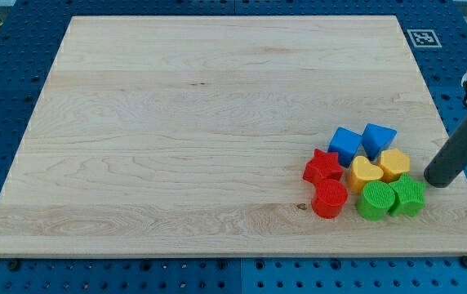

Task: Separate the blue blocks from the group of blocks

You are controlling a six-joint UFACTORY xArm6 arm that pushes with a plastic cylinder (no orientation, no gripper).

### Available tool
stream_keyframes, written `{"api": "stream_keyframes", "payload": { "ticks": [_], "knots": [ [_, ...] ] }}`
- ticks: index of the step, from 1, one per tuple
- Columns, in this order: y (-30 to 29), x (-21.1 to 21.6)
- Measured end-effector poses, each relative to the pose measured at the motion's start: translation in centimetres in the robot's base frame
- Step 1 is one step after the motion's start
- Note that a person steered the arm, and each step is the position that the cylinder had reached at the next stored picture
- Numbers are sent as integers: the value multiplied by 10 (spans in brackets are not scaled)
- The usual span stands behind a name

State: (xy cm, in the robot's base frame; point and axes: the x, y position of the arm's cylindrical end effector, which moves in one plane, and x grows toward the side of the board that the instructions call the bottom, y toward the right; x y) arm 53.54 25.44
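Two blue blocks sit at the top of a cluster in the view's lower right: a blue block on the left and a blue block on the right, touching each other. Below them lie a red star, a red cylinder, a yellow heart, a yellow block, a green cylinder and a green star. My tip rests on the board just right of the cluster, near the yellow block and green star, not touching the blue blocks.
The wooden board lies on a blue perforated table. A black-and-white marker tag sits at the board's top right corner. The board's right edge is close behind my tip.
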Motion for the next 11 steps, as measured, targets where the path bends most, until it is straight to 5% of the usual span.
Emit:
{"api": "stream_keyframes", "payload": {
  "ticks": [6,11],
  "knots": [
    [-48,-48],
    [-139,-37]
  ]
}}
